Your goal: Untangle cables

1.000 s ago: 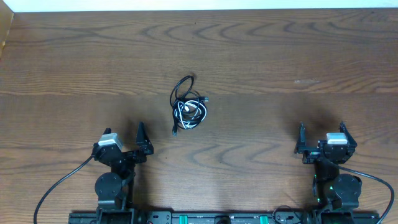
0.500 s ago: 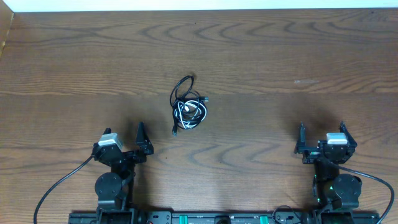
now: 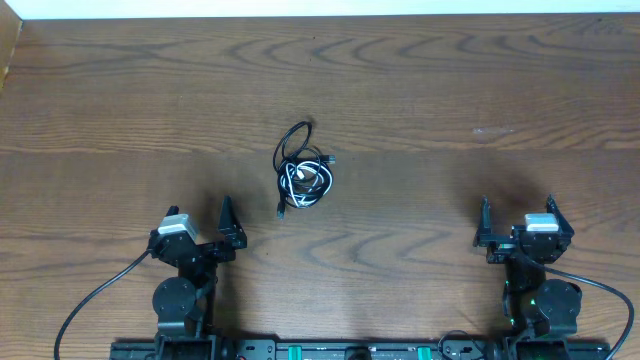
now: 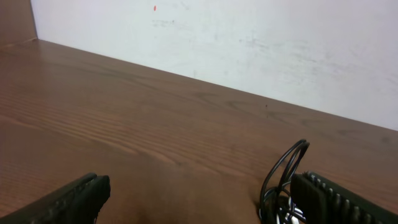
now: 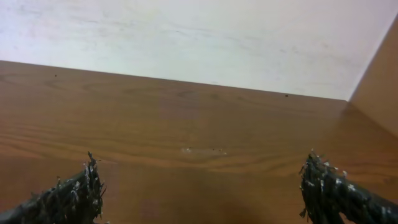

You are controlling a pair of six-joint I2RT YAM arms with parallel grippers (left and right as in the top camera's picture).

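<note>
The cables (image 3: 303, 172) lie in one small tangled bundle on the wooden table, a little left of centre: black loops wound round a white cord, with a black plug end trailing down at the lower left. The bundle also shows in the left wrist view (image 4: 283, 186), just inside the right finger. My left gripper (image 3: 214, 228) is open and empty, near the front edge, below and left of the bundle. My right gripper (image 3: 517, 214) is open and empty at the front right, far from the bundle. The right wrist view shows only bare wood between its fingers (image 5: 199, 193).
A white wall (image 4: 249, 43) runs along the table's far edge. A raised wooden side panel (image 5: 379, 74) stands at the right edge. Thick black robot wires (image 3: 95, 300) run from both grippers at the front.
</note>
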